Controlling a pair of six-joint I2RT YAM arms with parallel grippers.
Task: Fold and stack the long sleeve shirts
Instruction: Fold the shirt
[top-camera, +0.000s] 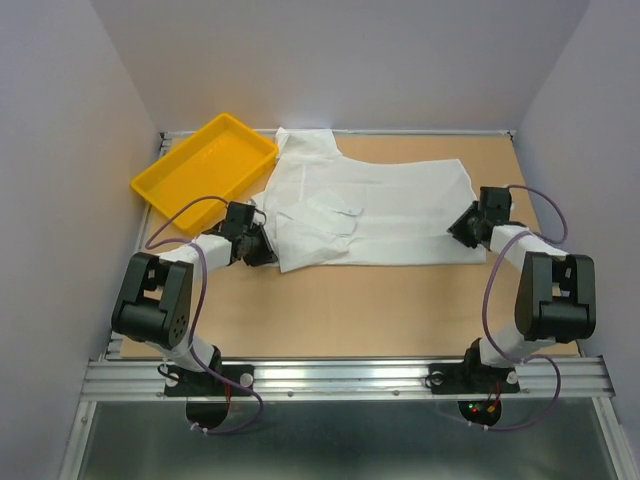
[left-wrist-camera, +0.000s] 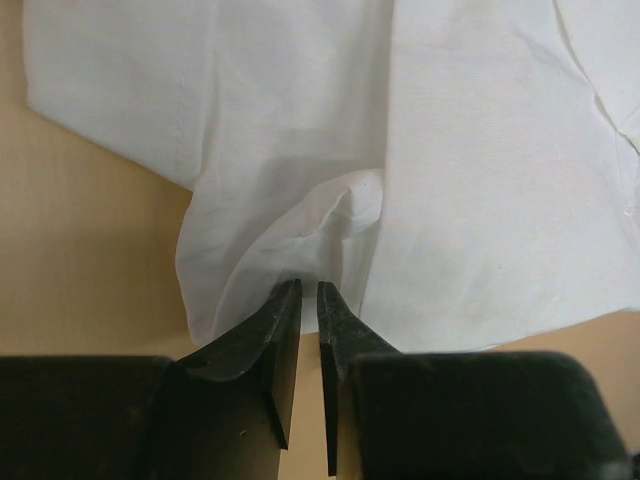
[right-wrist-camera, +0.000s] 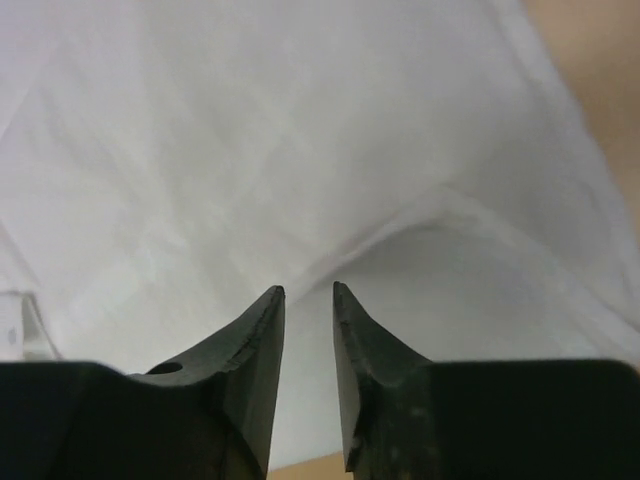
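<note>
The yellow tray (top-camera: 205, 160) sits at far left, and the shirt (top-camera: 390, 205) lies spread on the counter (top-camera: 350, 310) just beside it. At the shirt's near-left edge the left claw (left-wrist-camera: 309, 288) is narrow, slightly open over a puckered fold. Once pinched, thin cloth may slip free under a sideways pull. At the right edge the right claw (right-wrist-camera: 308, 290) is narrow over tented cloth, and a grip cannot be confirmed. An unequal lift would skew the fold or drag the shirt onto the tray.

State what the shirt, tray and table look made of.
Shirt: thin cloth, perhaps cotton, matte white; it creases and bunches softly.
Tray: probably moulded plastic, smooth even yellow, one piece with a raised rim.
Table: wood or fibreboard, it seems; matte tan, no clear grain.
</note>
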